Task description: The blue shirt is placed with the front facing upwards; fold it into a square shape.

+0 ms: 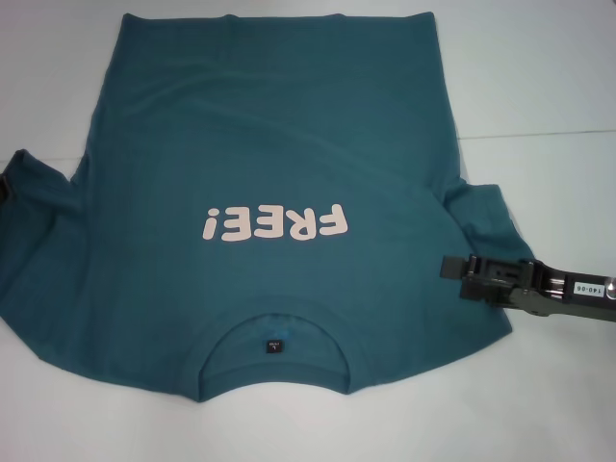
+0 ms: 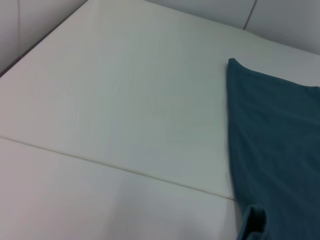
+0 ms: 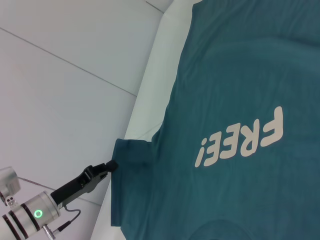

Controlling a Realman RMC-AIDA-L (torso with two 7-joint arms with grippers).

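The blue shirt [image 1: 279,144] lies spread flat on the white table [image 1: 549,67], front up, with its pink "FREE!" lettering [image 1: 274,223] upside down to me. Its collar [image 1: 274,318] and dark neck label [image 1: 274,345] are at the near edge. My right gripper [image 1: 450,267] reaches in from the right, its tip at the edge of the right sleeve [image 1: 486,217]. My left gripper [image 1: 4,183] barely shows at the far left, by the left sleeve [image 1: 38,212]. In the right wrist view the left gripper [image 3: 112,165] touches that sleeve's corner [image 3: 132,155]. The left wrist view shows only the shirt's side edge [image 2: 275,140].
A thin seam [image 1: 549,135] crosses the table top, also seen in the left wrist view as a seam [image 2: 100,162]. Bare white table [image 2: 110,90] stretches beyond the shirt's left side. The table's edge [image 3: 145,100] drops to a grey floor [image 3: 60,75].
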